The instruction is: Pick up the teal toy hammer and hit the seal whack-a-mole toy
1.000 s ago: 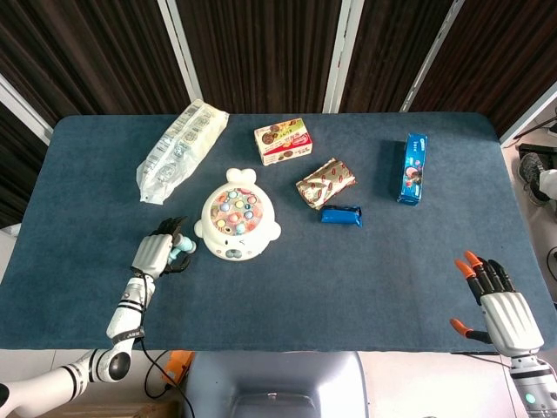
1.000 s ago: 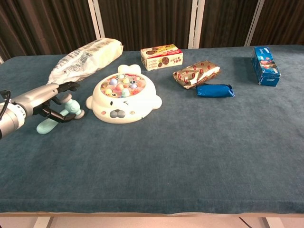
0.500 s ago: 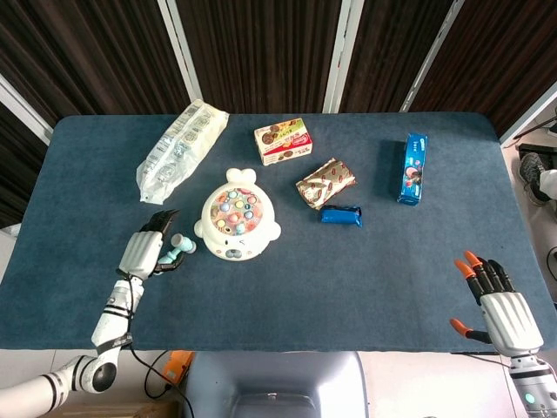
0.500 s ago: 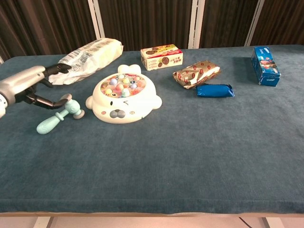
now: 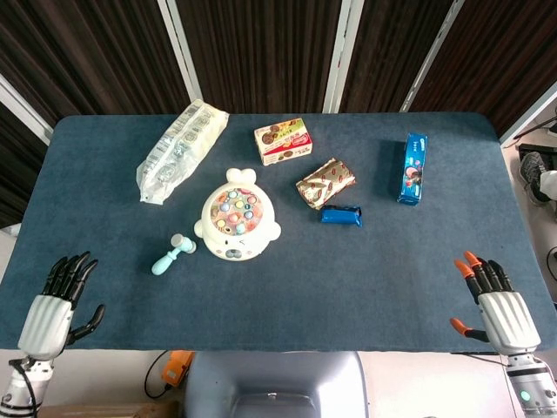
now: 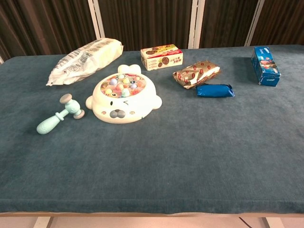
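The teal toy hammer (image 5: 172,254) (image 6: 59,114) lies flat on the blue table, just left of the white seal whack-a-mole toy (image 5: 235,217) (image 6: 123,95) with its coloured pegs. Nothing touches the hammer. My left hand (image 5: 57,302) hovers at the table's front left edge, fingers spread and empty, well away from the hammer. My right hand (image 5: 493,300) is at the front right edge, fingers also spread and empty. Neither hand shows in the chest view.
A clear bag of snacks (image 5: 180,146) lies behind the hammer. A cookie box (image 5: 283,140), a foil snack pack (image 5: 325,182), a small blue packet (image 5: 340,215) and a blue box (image 5: 412,167) lie behind and right of the seal toy.
My left hand has let go of the hammer and drawn back from it to the front left edge of the table. The hammer stays lying beside the seal toy. The right hand has not moved.
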Motion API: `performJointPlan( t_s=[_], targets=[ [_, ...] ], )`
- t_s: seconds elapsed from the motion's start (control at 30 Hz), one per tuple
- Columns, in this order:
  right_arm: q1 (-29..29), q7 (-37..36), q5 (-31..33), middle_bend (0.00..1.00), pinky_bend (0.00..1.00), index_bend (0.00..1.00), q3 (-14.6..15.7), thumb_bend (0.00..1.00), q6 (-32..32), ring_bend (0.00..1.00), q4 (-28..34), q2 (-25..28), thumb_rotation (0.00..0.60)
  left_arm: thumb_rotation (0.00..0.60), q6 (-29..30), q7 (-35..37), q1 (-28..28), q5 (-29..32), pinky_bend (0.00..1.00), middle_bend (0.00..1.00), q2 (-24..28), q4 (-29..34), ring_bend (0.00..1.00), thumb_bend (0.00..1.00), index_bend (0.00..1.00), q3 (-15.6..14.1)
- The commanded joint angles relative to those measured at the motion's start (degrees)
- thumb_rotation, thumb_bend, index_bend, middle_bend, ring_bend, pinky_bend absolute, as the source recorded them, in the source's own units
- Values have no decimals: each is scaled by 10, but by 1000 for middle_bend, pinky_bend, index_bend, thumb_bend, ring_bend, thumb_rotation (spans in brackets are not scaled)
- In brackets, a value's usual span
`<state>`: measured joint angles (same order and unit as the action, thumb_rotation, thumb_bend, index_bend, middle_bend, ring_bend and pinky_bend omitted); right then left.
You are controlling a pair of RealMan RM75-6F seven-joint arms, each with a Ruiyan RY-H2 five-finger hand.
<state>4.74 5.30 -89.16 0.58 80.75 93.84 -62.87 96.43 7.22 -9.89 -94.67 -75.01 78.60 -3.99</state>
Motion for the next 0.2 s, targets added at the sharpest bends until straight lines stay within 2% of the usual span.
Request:
performJointPlan(
  t_s=[0.03,0.2],
  targets=[
    [1,8,-11,0,0,0,6,313,0,0,3,-4,600,600,-8,27,0,-32,28,0,19,-8,0,367,0,-18],
    [0,3,-5,0,0,0,3,313,2,0,0,-3,600,600,-48,7,-6,-29,27,0,33,4,0,369,0,-24]
  ],
)
